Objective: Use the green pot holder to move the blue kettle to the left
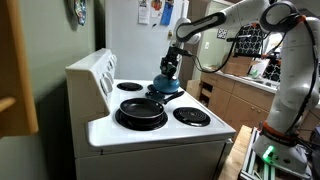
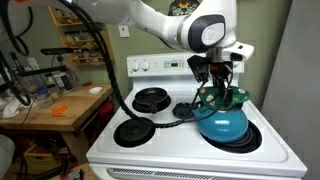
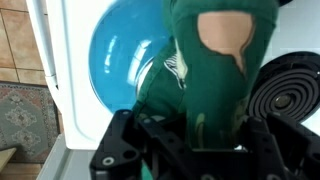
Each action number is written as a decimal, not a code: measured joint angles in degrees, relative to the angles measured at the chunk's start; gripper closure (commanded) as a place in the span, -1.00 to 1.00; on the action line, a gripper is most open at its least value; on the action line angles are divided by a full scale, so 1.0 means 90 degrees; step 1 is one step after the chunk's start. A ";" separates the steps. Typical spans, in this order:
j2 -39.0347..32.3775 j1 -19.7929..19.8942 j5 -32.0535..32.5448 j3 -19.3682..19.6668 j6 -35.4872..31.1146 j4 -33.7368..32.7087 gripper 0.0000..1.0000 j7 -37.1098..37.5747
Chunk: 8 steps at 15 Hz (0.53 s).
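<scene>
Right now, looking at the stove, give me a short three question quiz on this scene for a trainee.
1. True or false: the kettle stands on a wooden table.
2. What hangs between the fingers of the gripper? A) a green pot holder B) a red towel C) a yellow sponge
3. Fill in: the frying pan on the stove is ____ in colour.
Key: 1 false, it stands on the stove. 2 A. 3 black.
</scene>
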<state>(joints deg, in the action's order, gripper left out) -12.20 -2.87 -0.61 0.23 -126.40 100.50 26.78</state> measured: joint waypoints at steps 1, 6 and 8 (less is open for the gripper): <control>0.0058 -0.0012 0.0029 0.0000 0.0023 0.0050 1.00 0.0037; 0.0499 -0.0067 0.0095 -0.0016 0.0254 0.0331 1.00 0.0210; 0.0714 -0.0089 0.0114 -0.0033 0.0418 0.0489 1.00 0.0284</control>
<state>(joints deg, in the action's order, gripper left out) -5.77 -3.66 0.42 -0.07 -122.64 104.90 29.34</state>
